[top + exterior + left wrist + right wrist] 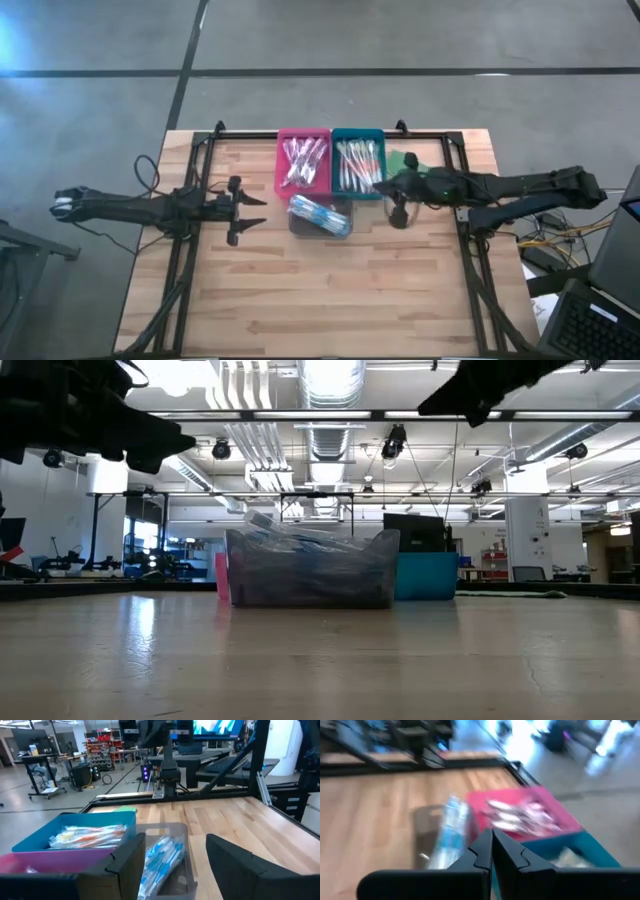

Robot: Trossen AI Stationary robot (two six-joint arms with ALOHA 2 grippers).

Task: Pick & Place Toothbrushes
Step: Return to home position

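High view: shows wrapped cutlery filling pink bin (279, 160), toothbrushes filling blue bin (358, 132) and grey bin (300, 228); left gripper (258, 212) beside them, right gripper (384, 186) at the blue bin's edge. Left wrist view: shows fingers (125, 865) parted, holding nothing. Right wrist view: shows fingers (480, 852) pressed together, empty.

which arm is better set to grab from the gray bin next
Left, probably. The left gripper is open and points at the gray bin; the right gripper is shut, beside the blue bin.
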